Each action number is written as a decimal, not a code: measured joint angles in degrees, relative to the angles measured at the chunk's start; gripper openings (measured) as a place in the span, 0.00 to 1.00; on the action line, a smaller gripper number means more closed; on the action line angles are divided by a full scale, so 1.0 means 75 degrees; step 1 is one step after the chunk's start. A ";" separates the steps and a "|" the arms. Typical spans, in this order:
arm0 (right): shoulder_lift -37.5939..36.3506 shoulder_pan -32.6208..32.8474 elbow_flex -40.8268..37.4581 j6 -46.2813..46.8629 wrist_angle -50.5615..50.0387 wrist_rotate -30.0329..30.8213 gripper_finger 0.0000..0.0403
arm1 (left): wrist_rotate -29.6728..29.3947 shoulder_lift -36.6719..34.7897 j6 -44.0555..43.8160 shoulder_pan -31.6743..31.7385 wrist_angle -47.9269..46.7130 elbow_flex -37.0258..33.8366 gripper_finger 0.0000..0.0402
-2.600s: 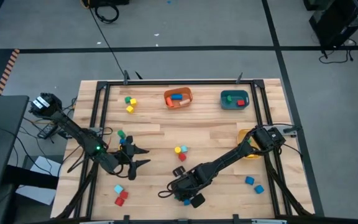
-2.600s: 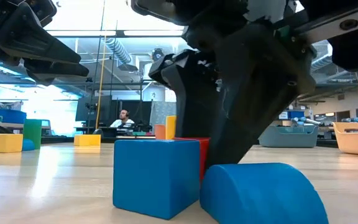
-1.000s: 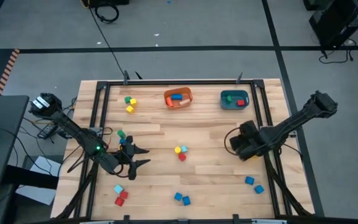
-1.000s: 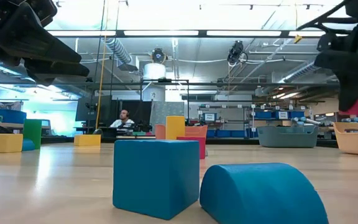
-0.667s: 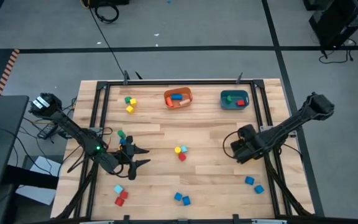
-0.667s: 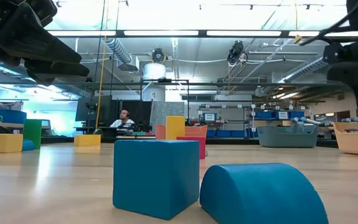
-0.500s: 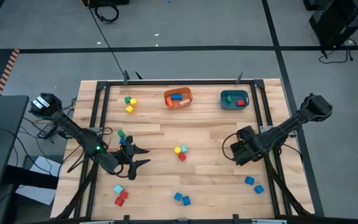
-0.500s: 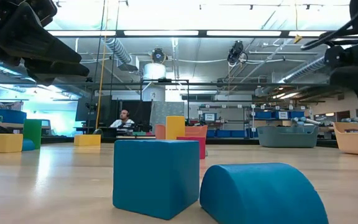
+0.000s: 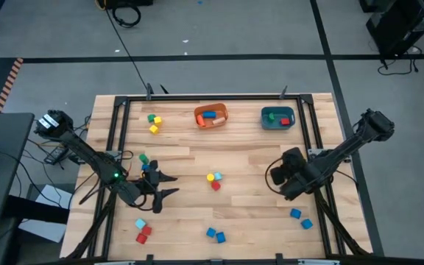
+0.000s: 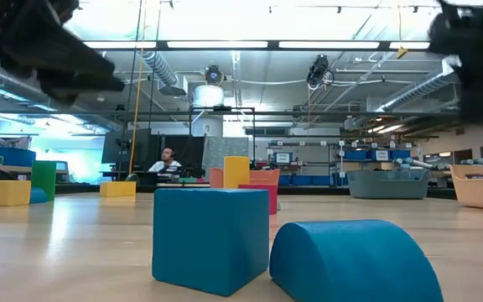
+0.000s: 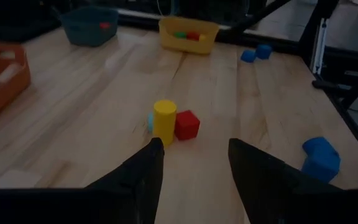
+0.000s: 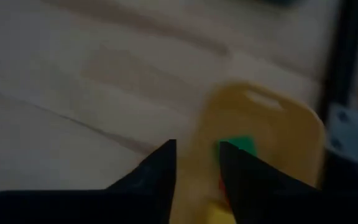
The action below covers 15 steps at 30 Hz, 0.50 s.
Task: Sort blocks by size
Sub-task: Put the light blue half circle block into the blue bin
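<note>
Blocks lie all over the worktop (image 9: 256,221). The right gripper (image 12: 196,163) hangs over the yellow bin (image 12: 260,134), with its fingers a little apart and nothing in them. A green block (image 12: 244,145) sits in that bin. The left gripper (image 11: 191,163) is apart and empty too. Just in front of it stand a yellow block (image 11: 165,120) and a red block (image 11: 187,124), touching.

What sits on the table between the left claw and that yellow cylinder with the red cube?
Nothing: bare wood between left gripper and yellow cylinder beside red cube, shown in left wrist view.
</note>
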 joint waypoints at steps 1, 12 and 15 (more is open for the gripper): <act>0.0004 0.0041 0.0146 -0.0002 0.0102 0.0388 0.29 | -0.0006 0.0000 0.0165 -0.0009 -0.0055 0.0100 0.45; 0.1003 0.0138 0.0604 -0.3242 0.4106 0.2901 0.02 | 0.0127 0.0000 -0.1959 -0.0131 -0.4417 0.1891 0.30; 0.1288 0.0125 0.0604 -0.4012 0.4868 0.2898 0.05 | 0.0517 0.0000 -0.3047 -0.0299 -0.5465 0.2268 0.25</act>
